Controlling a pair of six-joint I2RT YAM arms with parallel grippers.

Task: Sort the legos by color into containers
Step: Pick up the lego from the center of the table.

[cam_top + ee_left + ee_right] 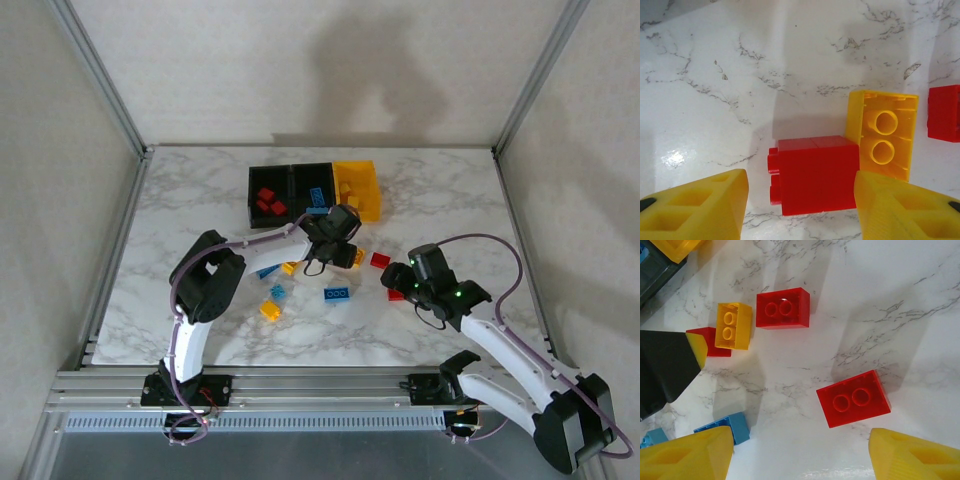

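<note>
Left gripper (800, 200) fingers spread either side of side-lying red lego (815, 175), not pinching; upturned yellow lego (885, 135) touches it. Right gripper (800, 450) fingers spread above another red brick (853, 398) on marble table (890, 300). Bins (290, 180) beyond, side by side

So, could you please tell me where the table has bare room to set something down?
The marble table is bare left of the outer black bin, right of the yellow bin, and along the near edge between the arm bases. The middle is crowded: loose legos lie between the bins, the left gripper and the right gripper.
</note>
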